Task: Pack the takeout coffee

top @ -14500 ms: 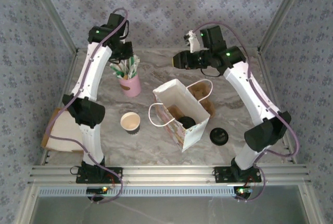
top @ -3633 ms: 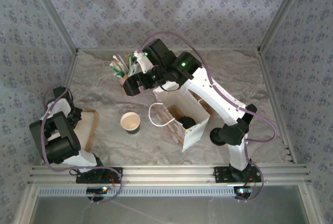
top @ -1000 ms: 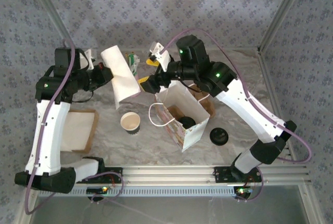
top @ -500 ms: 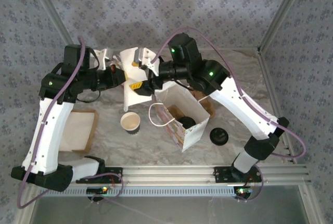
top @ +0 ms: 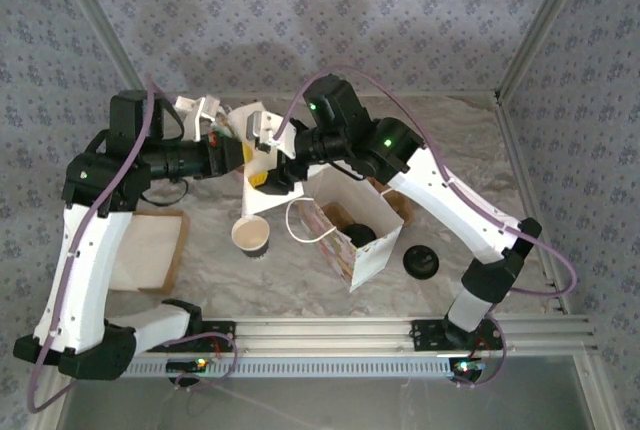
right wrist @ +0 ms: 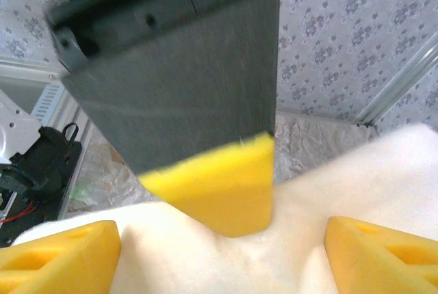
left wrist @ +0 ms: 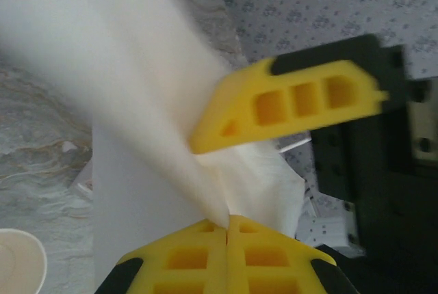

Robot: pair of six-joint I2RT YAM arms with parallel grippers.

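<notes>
My left gripper (top: pixel 236 152) is shut on a white napkin (top: pixel 256 196), which hangs above the table behind the paper cup (top: pixel 250 235). In the left wrist view its yellow fingertips (left wrist: pixel 227 234) pinch the napkin's (left wrist: pixel 137 198) edge. My right gripper (top: pixel 270 165) meets it from the right and is open. Its two yellow fingers (right wrist: pixel 61 260) stand wide apart on either side of the napkin (right wrist: pixel 301 239), with the left gripper's tip between them. The white paper bag (top: pixel 352 218) stands open at the centre with a dark cup inside.
A black lid (top: pixel 420 262) lies to the right of the bag. A brown cardboard tray (top: pixel 150 250) lies at the left. The bag's handle loops toward the paper cup. Metal frame posts and patterned walls close in the table.
My left gripper has carried the napkin up from the tray. The right gripper has swung left to meet it and now straddles the napkin.
</notes>
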